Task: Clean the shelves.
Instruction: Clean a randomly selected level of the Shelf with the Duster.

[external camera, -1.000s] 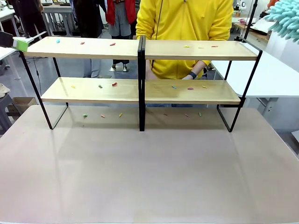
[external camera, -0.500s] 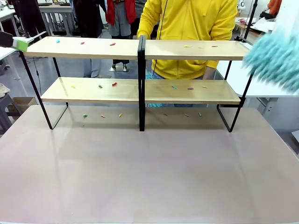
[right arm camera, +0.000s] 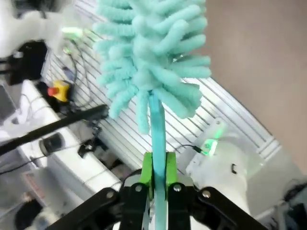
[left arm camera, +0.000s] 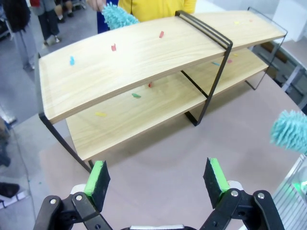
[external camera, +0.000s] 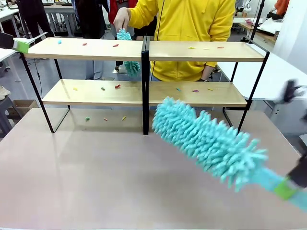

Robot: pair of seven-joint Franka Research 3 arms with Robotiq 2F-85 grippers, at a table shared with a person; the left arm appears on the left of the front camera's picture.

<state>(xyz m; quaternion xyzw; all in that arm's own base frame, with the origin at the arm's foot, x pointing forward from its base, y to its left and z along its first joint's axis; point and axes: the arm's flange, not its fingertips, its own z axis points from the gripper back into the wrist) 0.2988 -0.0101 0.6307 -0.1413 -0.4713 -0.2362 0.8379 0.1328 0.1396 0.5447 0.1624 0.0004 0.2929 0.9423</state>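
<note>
The shelves [external camera: 144, 93], two long light-wood boards in a black frame, stand across the far half of the table, also seen in the left wrist view [left arm camera: 129, 52]. Several small coloured scraps [external camera: 117, 86] lie on both boards. My right gripper [right arm camera: 157, 176] is shut on the handle of a big teal duster [external camera: 206, 141]. The duster's head [right arm camera: 148, 52] hangs blurred over the table in front of the shelves' right half. My left gripper [left arm camera: 157, 176] is open with nothing between its fingers, off the shelves' left end [external camera: 19, 45]. A person's hand [external camera: 121, 19] holds a small teal duster [external camera: 130, 64] at the top board.
More scraps [external camera: 105, 119] lie on the table [external camera: 120, 182] under the shelves. The person in yellow stands behind the shelves. A white table [external camera: 278, 76] is at the right.
My right arm has swung the big duster from the upper right down across the table's front. The person has raised a small duster to the top board's left half.
</note>
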